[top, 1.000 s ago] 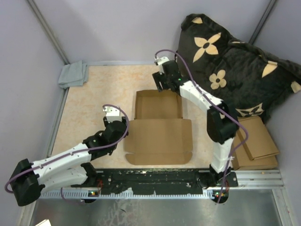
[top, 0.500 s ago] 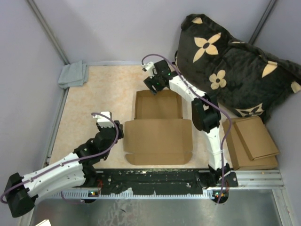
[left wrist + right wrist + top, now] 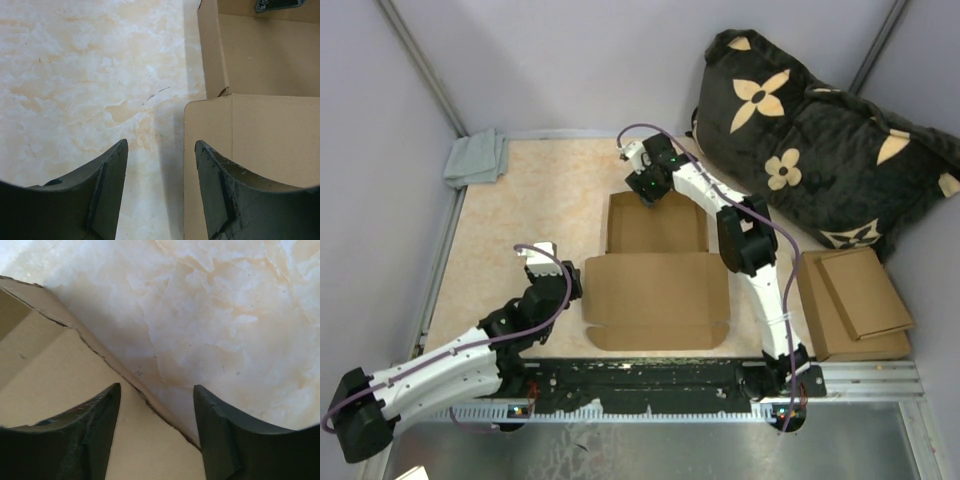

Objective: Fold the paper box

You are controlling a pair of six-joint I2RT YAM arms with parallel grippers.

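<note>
The paper box (image 3: 656,288) is one brown cardboard piece lying open in the middle of the table, its far part with raised side walls. My left gripper (image 3: 560,277) is open at the box's left edge; in the left wrist view (image 3: 160,167) its jaws straddle the edge of the left flap (image 3: 210,150). My right gripper (image 3: 648,190) is open at the box's far edge; in the right wrist view (image 3: 156,412) its jaws straddle the far wall's torn-looking rim (image 3: 100,355). Neither gripper holds anything.
A pile of brown cardboard pieces (image 3: 855,300) lies at the right edge. A black cushion with tan flowers (image 3: 810,130) leans at the back right. A grey cloth (image 3: 477,158) lies in the back left corner. A black rail (image 3: 650,380) runs along the near edge.
My right gripper has come down to the box's far edge. My left gripper has drawn back a little toward the near left and now sits at the box's left flap.
</note>
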